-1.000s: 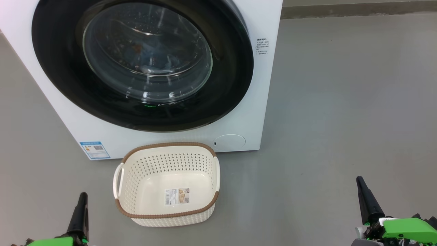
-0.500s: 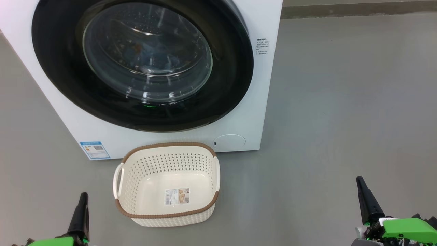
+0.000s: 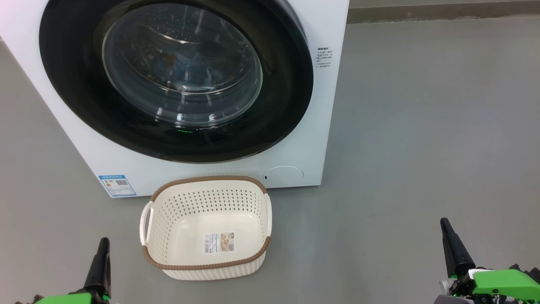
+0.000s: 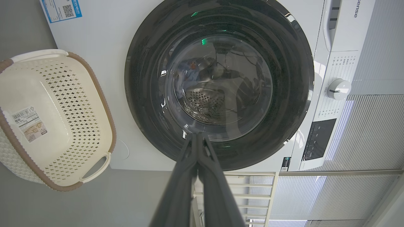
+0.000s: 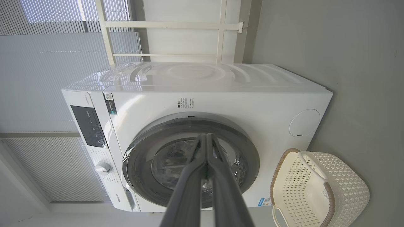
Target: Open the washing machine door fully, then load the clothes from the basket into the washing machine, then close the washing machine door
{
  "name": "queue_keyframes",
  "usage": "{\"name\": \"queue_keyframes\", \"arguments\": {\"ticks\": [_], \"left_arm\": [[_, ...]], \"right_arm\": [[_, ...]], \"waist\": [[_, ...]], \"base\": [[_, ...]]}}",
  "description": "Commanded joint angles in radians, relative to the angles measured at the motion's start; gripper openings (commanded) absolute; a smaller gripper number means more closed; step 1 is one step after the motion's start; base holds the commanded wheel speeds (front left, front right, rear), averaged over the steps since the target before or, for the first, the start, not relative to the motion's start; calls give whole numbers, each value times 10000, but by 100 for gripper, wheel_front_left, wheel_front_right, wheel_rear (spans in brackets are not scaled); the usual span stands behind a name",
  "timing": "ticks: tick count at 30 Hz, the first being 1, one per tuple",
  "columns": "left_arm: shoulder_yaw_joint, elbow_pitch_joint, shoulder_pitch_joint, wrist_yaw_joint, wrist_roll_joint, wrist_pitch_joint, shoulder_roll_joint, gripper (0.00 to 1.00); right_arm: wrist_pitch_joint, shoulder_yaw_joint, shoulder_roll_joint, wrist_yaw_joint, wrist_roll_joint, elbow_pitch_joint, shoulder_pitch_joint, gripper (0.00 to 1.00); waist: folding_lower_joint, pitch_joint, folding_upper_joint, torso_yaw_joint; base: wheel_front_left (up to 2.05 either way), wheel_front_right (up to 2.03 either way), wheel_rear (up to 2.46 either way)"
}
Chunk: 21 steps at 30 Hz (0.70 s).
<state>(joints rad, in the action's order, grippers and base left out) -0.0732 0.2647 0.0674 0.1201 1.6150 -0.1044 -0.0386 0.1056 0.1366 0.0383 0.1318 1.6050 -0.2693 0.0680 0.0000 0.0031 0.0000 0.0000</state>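
Note:
The white washing machine (image 3: 325,126) stands ahead with its round black-framed door (image 3: 282,101) shut flat against the front. Through the glass bowl I make out the clothes (image 3: 185,67) dimly as bluish fabric with an orange spot inside the drum. The cream basket (image 3: 206,180) sits on the floor right before the machine, with just a sticker on its bottom. My left gripper (image 3: 102,242) is shut at the lower left, beside the basket. My right gripper (image 3: 444,223) is shut at the lower right, well clear of it. In the wrist views both sets of fingers (image 4: 197,138) (image 5: 206,138) are pressed together and hold nothing.
Grey floor spreads wide to the right of the machine. A round service flap (image 3: 283,174) and a blue label (image 3: 117,185) mark the machine's lower front. Its control panel with a white knob (image 4: 338,89) is at the top. Blinds and a white rail (image 5: 170,24) stand behind.

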Motion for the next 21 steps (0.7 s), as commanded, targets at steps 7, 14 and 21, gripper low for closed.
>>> {"name": "queue_keyframes", "arguments": {"ticks": [7, 14, 21], "left_arm": [[-352, -197, 402, 105, -20, -45, -161, 0], [-359, -197, 403, 106, -25, -50, -156, 0], [-365, -197, 403, 106, -30, -55, -152, 0]], "right_arm": [[76, -229, 120, -11, 37, 246, 399, 0], [76, -229, 120, -11, 37, 246, 399, 0], [76, -230, 120, -11, 37, 246, 399, 0]], "waist": [[0, 0, 0, 0], [0, 0, 0, 0], [0, 0, 0, 0]], "base": [[0, 0, 0], [0, 0, 0], [0, 0, 0]]}}
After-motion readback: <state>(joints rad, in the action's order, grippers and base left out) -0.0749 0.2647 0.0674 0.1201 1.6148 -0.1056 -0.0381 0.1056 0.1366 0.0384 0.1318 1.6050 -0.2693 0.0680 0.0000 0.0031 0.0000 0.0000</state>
